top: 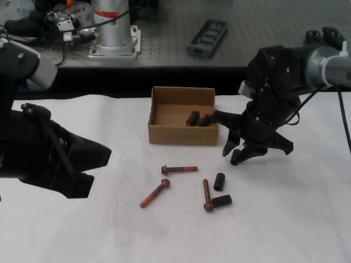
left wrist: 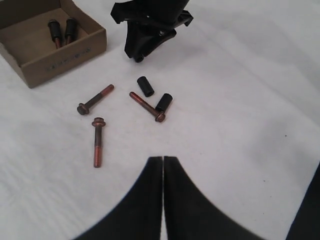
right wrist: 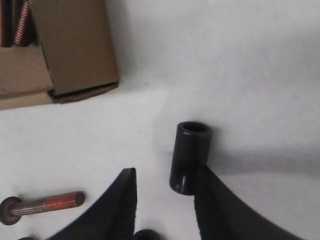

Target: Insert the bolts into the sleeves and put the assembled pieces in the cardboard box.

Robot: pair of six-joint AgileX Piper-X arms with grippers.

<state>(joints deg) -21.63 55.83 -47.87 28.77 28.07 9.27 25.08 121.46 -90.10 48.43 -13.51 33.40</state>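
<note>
While the right gripper (right wrist: pixel 164 175) hangs open and empty beside the brown cardboard box (top: pixel 181 135), the left gripper (left wrist: pixel 163 161), farther off, is closed, empty.

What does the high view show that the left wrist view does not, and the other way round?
High view adds: a metal post and a dark tray on the perforated bench behind. Left wrist view adds: the left gripper with fingers pressed shut. Shared: the cardboard box holding two assembled pieces, three bolts and two loose sleeves on the white cloth, and the open right gripper beside the box.
</note>
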